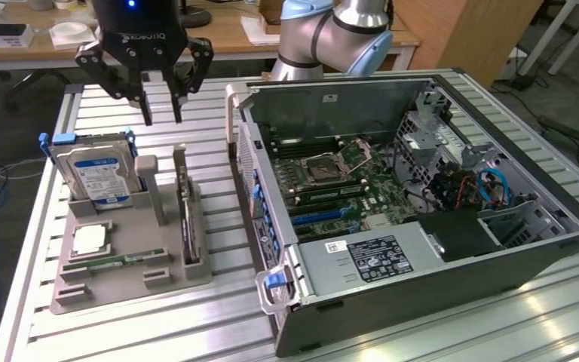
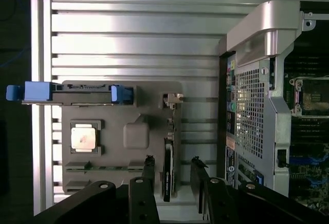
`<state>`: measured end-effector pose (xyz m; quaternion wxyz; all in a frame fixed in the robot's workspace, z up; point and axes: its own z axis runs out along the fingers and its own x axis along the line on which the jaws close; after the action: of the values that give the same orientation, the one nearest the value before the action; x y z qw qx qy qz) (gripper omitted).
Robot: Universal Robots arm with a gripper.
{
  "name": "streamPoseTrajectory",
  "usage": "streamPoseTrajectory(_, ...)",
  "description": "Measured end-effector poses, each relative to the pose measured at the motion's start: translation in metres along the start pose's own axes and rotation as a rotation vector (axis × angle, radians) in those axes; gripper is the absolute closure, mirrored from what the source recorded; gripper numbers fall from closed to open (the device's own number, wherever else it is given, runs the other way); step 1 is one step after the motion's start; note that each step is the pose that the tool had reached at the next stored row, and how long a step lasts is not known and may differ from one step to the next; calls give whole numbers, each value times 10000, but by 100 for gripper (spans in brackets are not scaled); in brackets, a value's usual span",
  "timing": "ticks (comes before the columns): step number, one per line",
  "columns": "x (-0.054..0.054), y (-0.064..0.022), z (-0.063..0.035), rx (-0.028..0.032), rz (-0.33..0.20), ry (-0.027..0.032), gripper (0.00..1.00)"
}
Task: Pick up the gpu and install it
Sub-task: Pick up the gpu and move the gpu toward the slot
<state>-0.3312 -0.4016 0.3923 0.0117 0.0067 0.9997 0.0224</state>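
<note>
The gpu (image 1: 184,215) stands on its long edge in a slot of the grey holder (image 1: 118,290), with its dark edge up. From the wrist view I see the gpu (image 2: 168,175) edge-on, with its silver bracket (image 2: 172,99) at one end. My gripper (image 1: 163,118) hangs open well above the gpu, with nothing between its fingers. In the wrist view the two black fingertips (image 2: 149,162) straddle the card's line from above, clear of it. The open computer case (image 1: 531,249) lies on the exterior view's right, its motherboard (image 1: 340,177) exposed.
The holder also carries a blue-labelled hard drive (image 1: 93,177), a CPU (image 1: 88,240) and a memory stick (image 1: 118,260). The case's rear wall (image 1: 254,196) stands close beside the holder. All rest on a slatted metal table (image 1: 169,332). A desk stands behind.
</note>
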Motion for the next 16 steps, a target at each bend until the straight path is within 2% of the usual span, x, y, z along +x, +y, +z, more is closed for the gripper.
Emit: streamPoseTrajectory(16, 0, -51, 54, 58, -1, -2, 58)
